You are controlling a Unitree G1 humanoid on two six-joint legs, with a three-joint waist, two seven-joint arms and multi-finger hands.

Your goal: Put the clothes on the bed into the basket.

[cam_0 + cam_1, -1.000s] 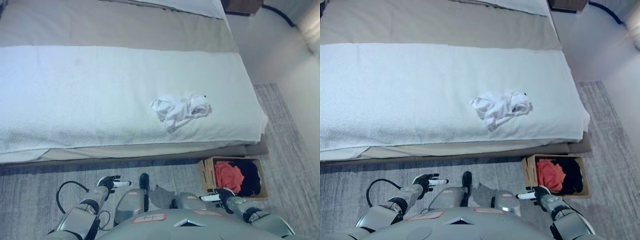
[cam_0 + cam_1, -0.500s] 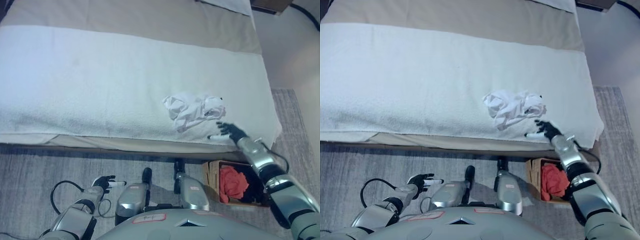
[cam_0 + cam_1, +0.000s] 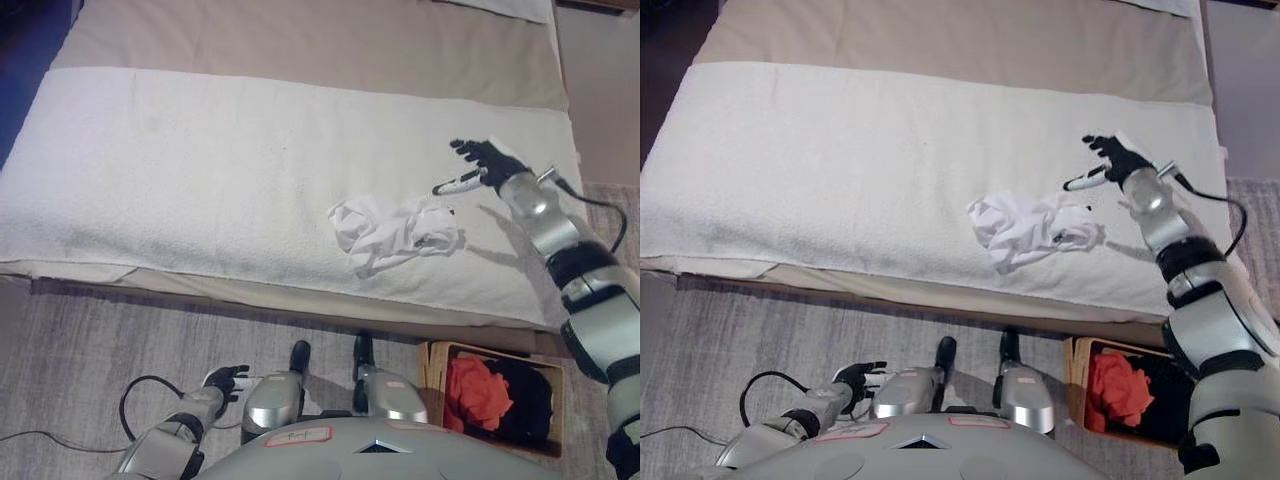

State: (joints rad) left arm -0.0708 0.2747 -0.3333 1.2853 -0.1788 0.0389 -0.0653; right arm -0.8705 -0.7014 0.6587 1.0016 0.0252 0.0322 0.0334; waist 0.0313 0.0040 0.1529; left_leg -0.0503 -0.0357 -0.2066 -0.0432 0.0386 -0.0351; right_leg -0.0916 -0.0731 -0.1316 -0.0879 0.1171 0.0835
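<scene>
A crumpled white garment (image 3: pixel 393 230) lies on the white blanket of the bed (image 3: pixel 200 170), near its front right. My right hand (image 3: pixel 478 163) is open, fingers spread, raised above the bed just right of and beyond the garment, not touching it. My left hand (image 3: pixel 226 379) hangs low by the floor at the lower left, open and empty. A wooden basket (image 3: pixel 497 389) stands on the floor at the bed's front right corner, holding red (image 3: pixel 472 382) and black (image 3: pixel 523 395) clothes.
A grey rug (image 3: pixel 100 350) covers the floor in front of the bed. The bed's far part is tan sheet (image 3: pixel 300 45), with a white pillow edge (image 3: pixel 500 6) at the top right.
My right hand has risen from the bed's front edge to above the bed beyond the garment. The camera has shifted, so the whole scene sits differently. The garment has not moved.
</scene>
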